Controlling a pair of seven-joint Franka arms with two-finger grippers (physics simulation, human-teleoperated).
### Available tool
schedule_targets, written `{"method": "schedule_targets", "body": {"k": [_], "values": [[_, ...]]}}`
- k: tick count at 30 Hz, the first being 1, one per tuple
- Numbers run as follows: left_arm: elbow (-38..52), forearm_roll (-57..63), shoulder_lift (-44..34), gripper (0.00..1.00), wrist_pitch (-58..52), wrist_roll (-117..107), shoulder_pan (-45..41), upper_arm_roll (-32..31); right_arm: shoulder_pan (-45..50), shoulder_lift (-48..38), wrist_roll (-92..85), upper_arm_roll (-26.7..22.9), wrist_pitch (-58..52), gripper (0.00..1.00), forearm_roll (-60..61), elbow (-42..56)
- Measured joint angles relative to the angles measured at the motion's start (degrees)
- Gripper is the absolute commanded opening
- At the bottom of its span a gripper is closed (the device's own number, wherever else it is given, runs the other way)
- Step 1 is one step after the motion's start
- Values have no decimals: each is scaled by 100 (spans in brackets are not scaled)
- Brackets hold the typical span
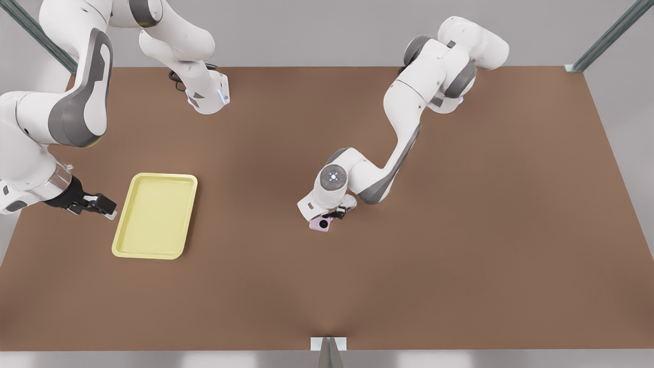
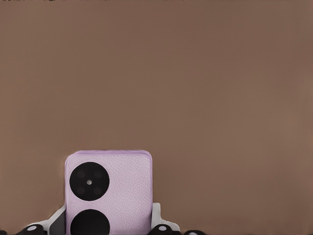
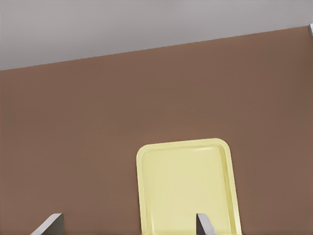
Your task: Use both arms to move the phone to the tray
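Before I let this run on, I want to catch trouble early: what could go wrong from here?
1. The left pincer sits at one end of the phone, most of the slab jutting beyond; the phone could pivot or slip when lifted.
2. The tray lies well off toward the front view's left, so a long carry or handover gives more chances to drop it.
3. The right pincer, open, waits beside the tray's rim and might nudge the tray.
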Motion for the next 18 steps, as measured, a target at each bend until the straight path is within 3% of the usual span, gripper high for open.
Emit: {"method": "schedule_targets", "body": {"k": [7, 14, 16, 18], "values": [[1202, 557, 1049, 76, 319, -279, -629, 9, -5, -57, -5, 12, -35, 100, -6, 9], [1547, 842, 1801, 77, 1273, -443, -1003, 55, 21, -156, -18, 197, -823, 100, -67, 438], [1560, 854, 1862, 100, 1456, -487, -1039, 71, 129, -124, -86, 159, -1029, 100, -128, 470], [1560, 855, 1880, 100, 1588, -523, -1047, 85, 28, -90, -203, 101, -1233, 100, -128, 481]]}}
